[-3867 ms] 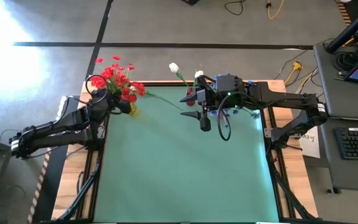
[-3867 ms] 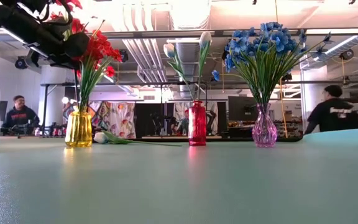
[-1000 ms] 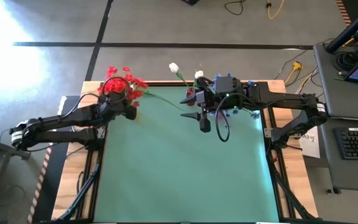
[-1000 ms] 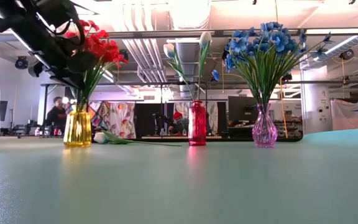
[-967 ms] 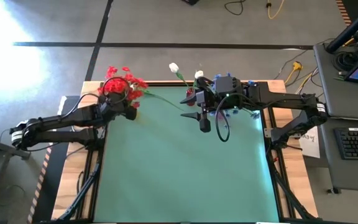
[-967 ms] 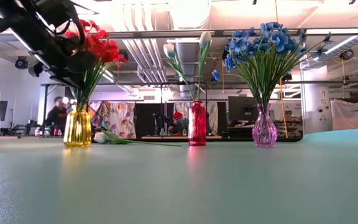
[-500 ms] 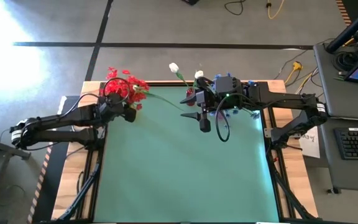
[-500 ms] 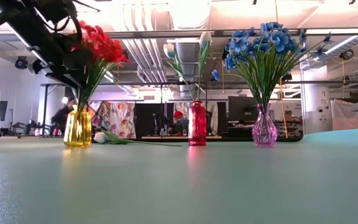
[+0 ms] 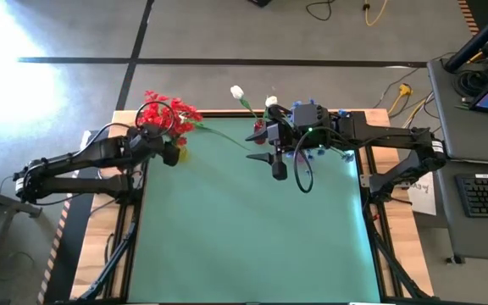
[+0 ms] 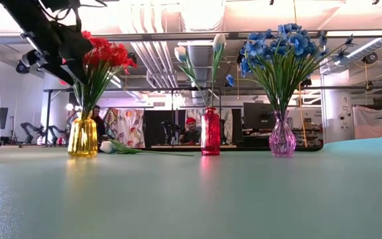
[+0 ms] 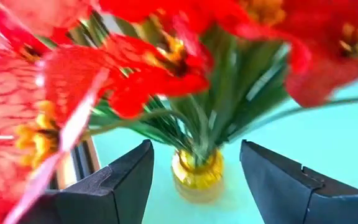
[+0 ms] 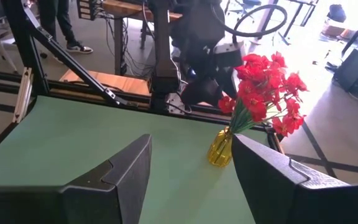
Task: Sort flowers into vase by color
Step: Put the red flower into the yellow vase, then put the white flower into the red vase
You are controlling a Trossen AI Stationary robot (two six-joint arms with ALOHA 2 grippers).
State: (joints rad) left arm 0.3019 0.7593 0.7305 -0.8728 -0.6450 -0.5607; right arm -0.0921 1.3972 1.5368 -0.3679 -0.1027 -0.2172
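Note:
Red flowers (image 10: pixel 105 56) stand with their stems in a yellow vase (image 10: pixel 83 136) at the table's far left. My left gripper (image 11: pixel 196 152) hangs open above and beside them (image 10: pixel 58 46); its fingers frame the vase (image 11: pixel 196 177) from a distance without touching. White flowers (image 10: pixel 197 50) stand in a red vase (image 10: pixel 210 133), and blue flowers (image 10: pixel 280 46) in a pink vase (image 10: pixel 282 138). One white flower (image 10: pixel 121 147) lies flat on the table beside the yellow vase. My right gripper (image 9: pixel 278 161) waits open near the red vase, facing the yellow vase (image 12: pixel 219 149).
The three vases stand in a row along the table's far edge. The loose white flower's stem (image 9: pixel 223 135) runs between the yellow and red vases. The green tabletop (image 9: pixel 252 237) stretches toward the near edge. People show in the room behind the table.
My left gripper has come down a little and opened, drawing back from the red flowers' stems. The red flowers stay in the yellow vase, their blooms having swung a little and settled.

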